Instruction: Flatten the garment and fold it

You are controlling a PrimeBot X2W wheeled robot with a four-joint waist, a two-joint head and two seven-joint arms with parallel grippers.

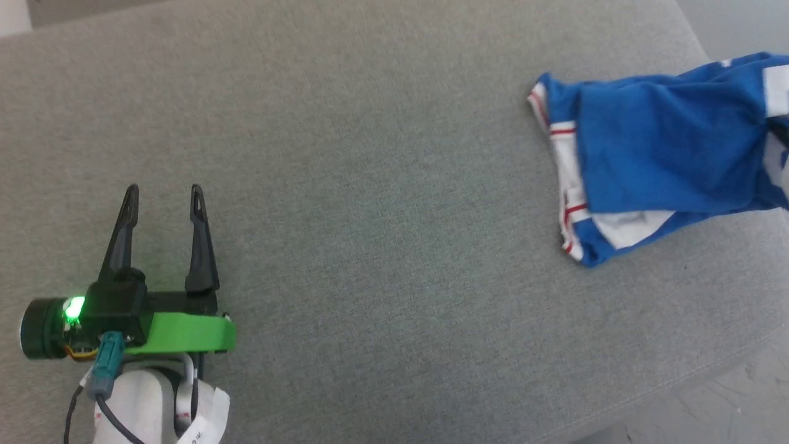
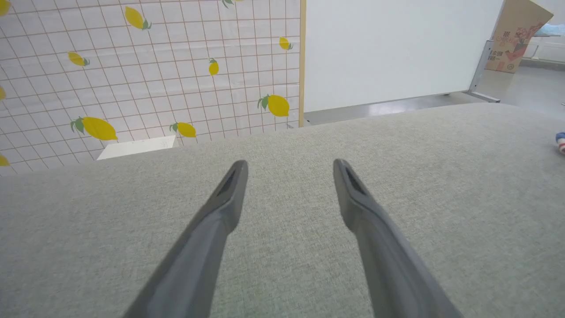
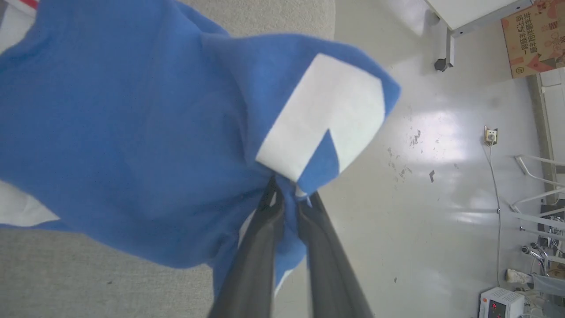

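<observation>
In the head view, the left gripper [image 1: 164,191] sits low at the left above the grey padded surface [image 1: 370,185], its two dark fingers spread wide with nothing between them. A broad stretch of bare fabric runs from it to the garment [image 1: 653,154], which lies well apart at the right, a bunched blue heap with white, red-striped trim along its near-left side. The cloth's right end runs out of the picture at the right border. The surface's rounded edge curves along the lower right, with pale floor [image 1: 739,401] beyond it. In the left wrist view, the left gripper [image 2: 290,165] points across the open surface [image 2: 463,198] toward its far edge, fingers parted and empty. Past that edge stand a lemon-patterned sheet [image 2: 132,66], a white panel [image 2: 397,44] and a cardboard box [image 2: 514,35]. A sliver of the garment [image 2: 560,142] peeks in at the right border. In the right wrist view, the right gripper [image 3: 289,196] is pinched narrow on a gather of the garment [image 3: 132,132], just under a white printed patch [image 3: 326,110]. The blue cloth spreads up and left from the grip, covering most of the surface [image 3: 88,282], whose rounded edge shows at the top. Right of the fingers is open glossy floor [image 3: 441,176] with a socket [image 3: 490,134] and a cardboard box [image 3: 534,39] farther off.
</observation>
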